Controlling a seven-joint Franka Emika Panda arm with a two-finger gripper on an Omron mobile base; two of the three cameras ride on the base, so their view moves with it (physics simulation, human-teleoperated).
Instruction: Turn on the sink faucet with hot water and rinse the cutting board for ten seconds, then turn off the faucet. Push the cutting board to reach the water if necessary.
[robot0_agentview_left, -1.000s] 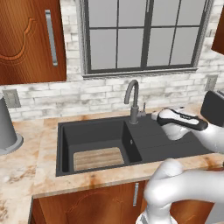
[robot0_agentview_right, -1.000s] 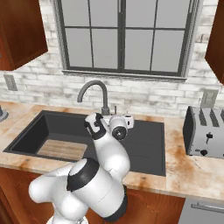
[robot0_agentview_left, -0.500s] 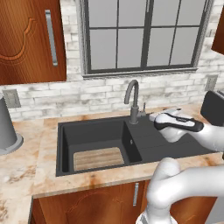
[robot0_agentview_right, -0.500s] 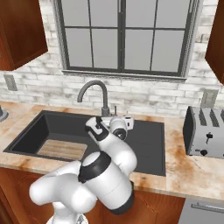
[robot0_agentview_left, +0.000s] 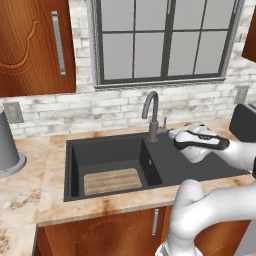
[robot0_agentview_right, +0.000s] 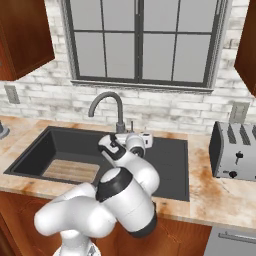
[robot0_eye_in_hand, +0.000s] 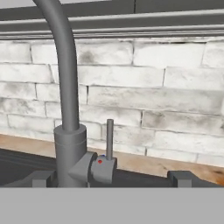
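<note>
While fingers (robot0_eye_in_hand: 112, 178) stand parted, curved grey metal sink faucet (robot0_eye_in_hand: 65, 109), striped tan cutting board (robot0_agentview_left: 112, 180), matte black sink (robot0_agentview_left: 107, 152).

One sink faucet (robot0_agentview_left: 151, 114), one cutting board (robot0_agentview_left: 112, 180), one sink (robot0_agentview_left: 110, 151), one toaster (robot0_agentview_right: 235, 151).

1. My arm (robot0_agentview_right: 120, 200) is glossy white all over, built of fat rounded segments that read like smooth plastic shells.
2. Where two segments meet I see dark charcoal rings; the clearest one circles the big elbow joint (robot0_agentview_right: 142, 227) in the right base view.
3. The wrist link (robot0_agentview_left: 200, 142) carries a black band along its upper side, with white casing above and below it.
4. The hand (robot0_eye_in_hand: 112, 178) ends in two small dark grey finger tips (robot0_eye_in_hand: 186, 178), blocky and square-edged.
5. I spot no cables or screws on the shells.
</note>
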